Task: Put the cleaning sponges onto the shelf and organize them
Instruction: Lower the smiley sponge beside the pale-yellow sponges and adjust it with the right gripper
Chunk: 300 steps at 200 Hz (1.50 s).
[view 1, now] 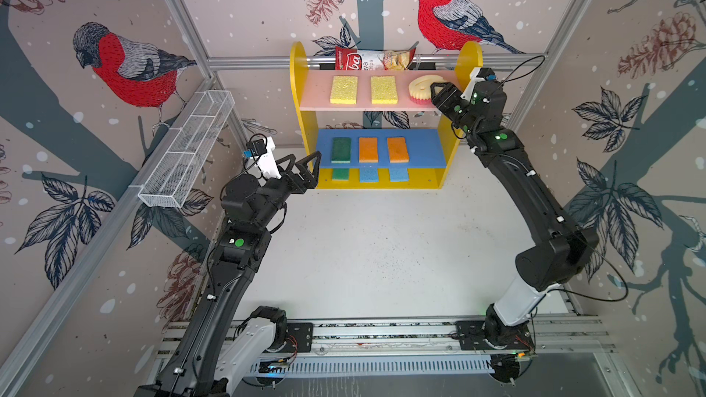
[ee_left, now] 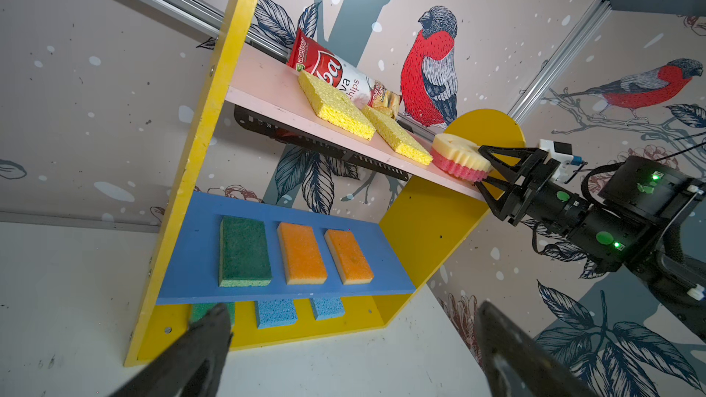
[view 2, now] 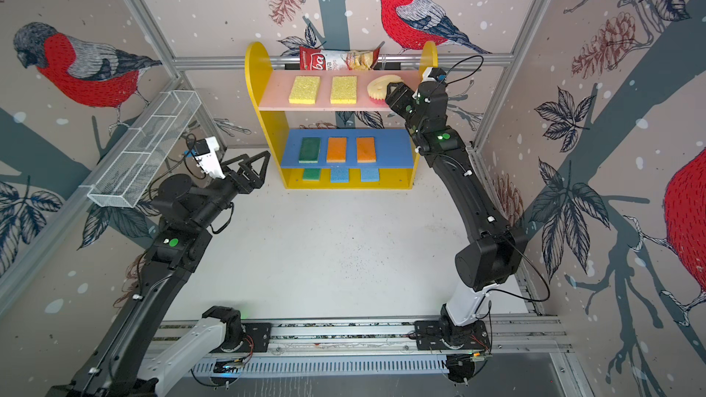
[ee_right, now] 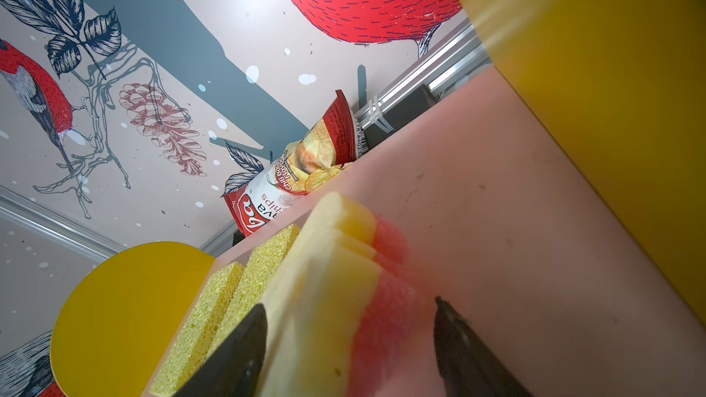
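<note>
Right gripper [ee_left: 478, 166] stands parted astride the round sponge [view 1: 422, 89] at the shelf's [view 1: 298, 70] three o'clock end; a crooked retreat could snag it overboard. Left gripper [view 1: 306, 154] hangs wide, empty.

Nine sponges [ee_left: 244, 250] on the shelf [ee_left: 198, 139]

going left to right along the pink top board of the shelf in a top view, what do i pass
yellow rectangular foam sponge → second yellow rectangular foam sponge → round pale-yellow foam sponge with pink underside → black right gripper, jaws open at that sponge's edge
</note>
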Available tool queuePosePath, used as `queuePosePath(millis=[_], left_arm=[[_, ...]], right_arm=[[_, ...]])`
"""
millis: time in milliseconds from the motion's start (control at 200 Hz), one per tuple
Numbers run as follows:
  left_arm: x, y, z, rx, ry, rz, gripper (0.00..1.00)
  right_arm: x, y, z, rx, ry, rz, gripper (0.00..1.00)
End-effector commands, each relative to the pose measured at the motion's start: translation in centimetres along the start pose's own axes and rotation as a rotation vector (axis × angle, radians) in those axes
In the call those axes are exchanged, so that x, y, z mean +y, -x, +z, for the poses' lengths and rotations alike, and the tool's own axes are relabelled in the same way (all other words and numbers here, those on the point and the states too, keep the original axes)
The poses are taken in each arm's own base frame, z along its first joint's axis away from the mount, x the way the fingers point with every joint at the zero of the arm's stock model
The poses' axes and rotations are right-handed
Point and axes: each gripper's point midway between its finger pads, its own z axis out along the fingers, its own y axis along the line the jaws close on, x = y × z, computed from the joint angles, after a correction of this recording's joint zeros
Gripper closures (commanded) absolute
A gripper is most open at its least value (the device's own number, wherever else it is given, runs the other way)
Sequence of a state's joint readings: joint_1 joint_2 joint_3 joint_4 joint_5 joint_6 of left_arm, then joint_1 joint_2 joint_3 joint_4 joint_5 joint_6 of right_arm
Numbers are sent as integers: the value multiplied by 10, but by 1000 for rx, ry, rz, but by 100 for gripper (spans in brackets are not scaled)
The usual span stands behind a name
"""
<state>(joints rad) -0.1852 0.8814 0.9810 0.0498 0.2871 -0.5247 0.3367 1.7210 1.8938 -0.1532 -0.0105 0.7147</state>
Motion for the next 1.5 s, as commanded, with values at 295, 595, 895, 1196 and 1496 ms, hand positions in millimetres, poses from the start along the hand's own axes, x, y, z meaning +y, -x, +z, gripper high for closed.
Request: queuePosePath(millis=[295,595,895,1196,1496], left_arm=[[-3,4,-2,-18,-14,-1,2],[-4,4,-2,-20,-17,-10,2],[-3,4,-1,-20,-17,-16,2],[-3,4,1,-16,-18,-19,2],[-3,3,4,-11,-25,-28,2]], right_arm=[[-1,15,-12,-67,-11,21,19],[-3,6,-8,-46,-16,22,23],[-4,-1,6,-38,-73,-52,23],[-15,-4,0,-77,-193,-166,23],[-21,-2,-6,-94,-232,-201,21]])
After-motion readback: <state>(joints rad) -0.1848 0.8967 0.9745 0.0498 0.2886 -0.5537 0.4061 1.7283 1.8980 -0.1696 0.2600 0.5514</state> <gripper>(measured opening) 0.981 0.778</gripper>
